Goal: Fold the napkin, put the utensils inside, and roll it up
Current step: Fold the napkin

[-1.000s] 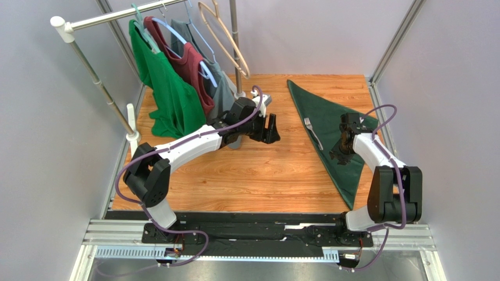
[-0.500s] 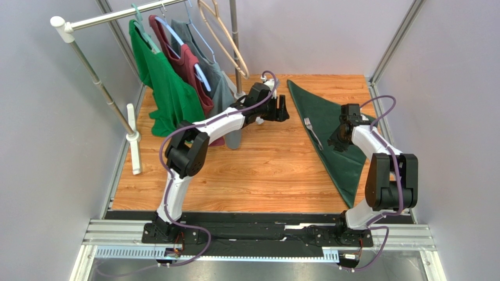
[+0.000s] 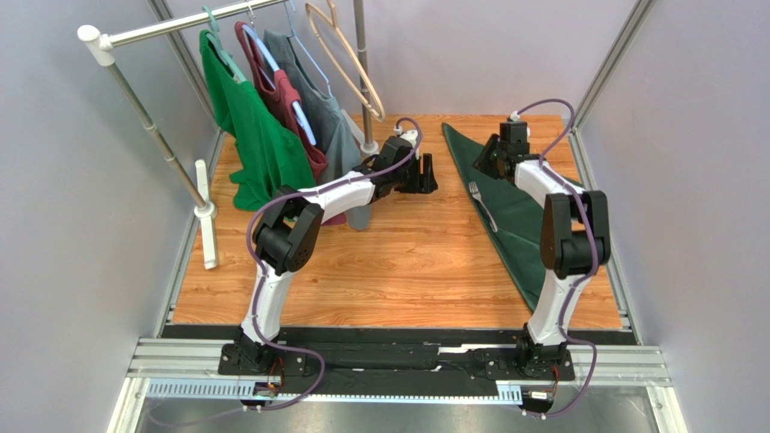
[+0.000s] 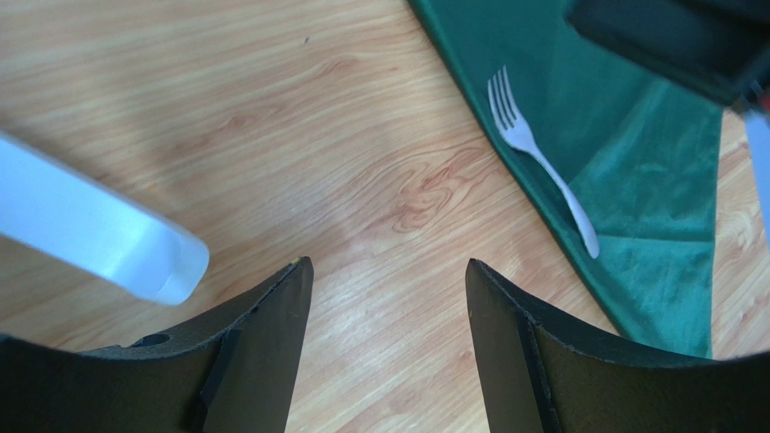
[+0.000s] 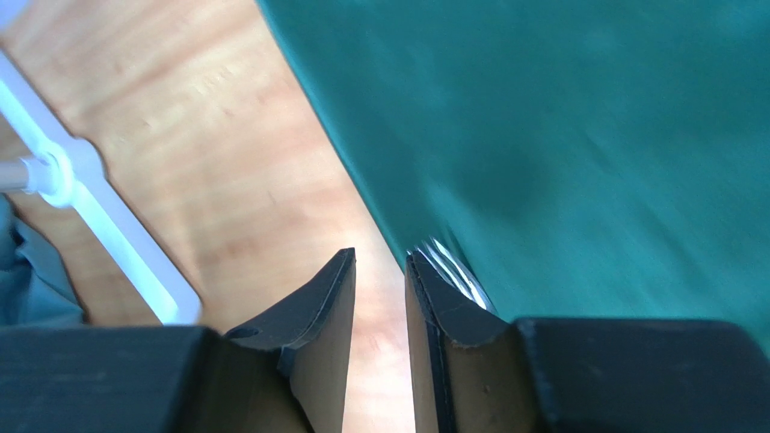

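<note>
Lying on the right half of the light-brown wooden tabletop (image 3: 389,262): large dark forest-green thin cloth napkin (image 3: 520,225), folded into a long triangle, one tip nearest the arm bases and the other at the far edge.

Small slim silver metal fork (image 3: 482,205): resting on the napkin just inside its left slanted edge, tines toward the far side, handle toward the near side. Nothing touches it.

Left gripper (image 3: 425,173): black two-finger pincer, spread wide, nothing between the fingers. Its wrist view shows only bare wood in the gap. It hangs over the table just left of the napkin's edge. The fork and napkin sit to its right and slightly ahead, apart from it.

Right gripper (image 3: 485,162): black two-finger pincer, fingers drawn close with a narrow slit between them, wood showing through, nothing pinched. It hovers over the napkin's left edge near the far tip. The fork's tines, blurred in its wrist view, peek out beside one finger. Whether it touches them cannot be told.

White rack foot (image 5: 108,225): on the wood left of both pincers.
</note>
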`<state>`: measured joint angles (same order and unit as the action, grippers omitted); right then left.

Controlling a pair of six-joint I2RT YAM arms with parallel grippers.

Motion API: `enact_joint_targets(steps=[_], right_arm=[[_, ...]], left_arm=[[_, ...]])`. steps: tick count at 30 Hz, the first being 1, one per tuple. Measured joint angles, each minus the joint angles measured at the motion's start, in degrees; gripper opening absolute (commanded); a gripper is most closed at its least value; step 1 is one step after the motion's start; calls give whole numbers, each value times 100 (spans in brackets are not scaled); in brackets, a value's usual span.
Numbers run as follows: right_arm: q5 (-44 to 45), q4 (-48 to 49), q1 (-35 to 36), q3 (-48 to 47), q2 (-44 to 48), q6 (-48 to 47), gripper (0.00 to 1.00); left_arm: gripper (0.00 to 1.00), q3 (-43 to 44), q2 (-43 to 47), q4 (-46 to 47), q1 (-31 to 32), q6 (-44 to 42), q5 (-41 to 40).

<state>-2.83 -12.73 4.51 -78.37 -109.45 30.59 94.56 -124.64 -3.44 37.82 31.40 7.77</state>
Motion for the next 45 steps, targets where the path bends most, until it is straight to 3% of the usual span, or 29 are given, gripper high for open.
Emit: enact_joint_targets(steps=[8, 16, 37, 45], right_arm=[[-542, 870, 63, -1021, -1432, 247, 31], [-518, 837, 103, -1770, -2050, 372, 31], [-584, 96, 149, -1989, -2247, 525, 30], [-914, 428, 295, -1346, -1943, 601, 30]], left_arm=[[72, -389, 345, 13, -9, -61, -17], [72, -546, 527, 81, -11, -160, -15], [72, -717, 839, 72, -232, -326, 81], [73, -734, 839, 72, -262, -319, 74]])
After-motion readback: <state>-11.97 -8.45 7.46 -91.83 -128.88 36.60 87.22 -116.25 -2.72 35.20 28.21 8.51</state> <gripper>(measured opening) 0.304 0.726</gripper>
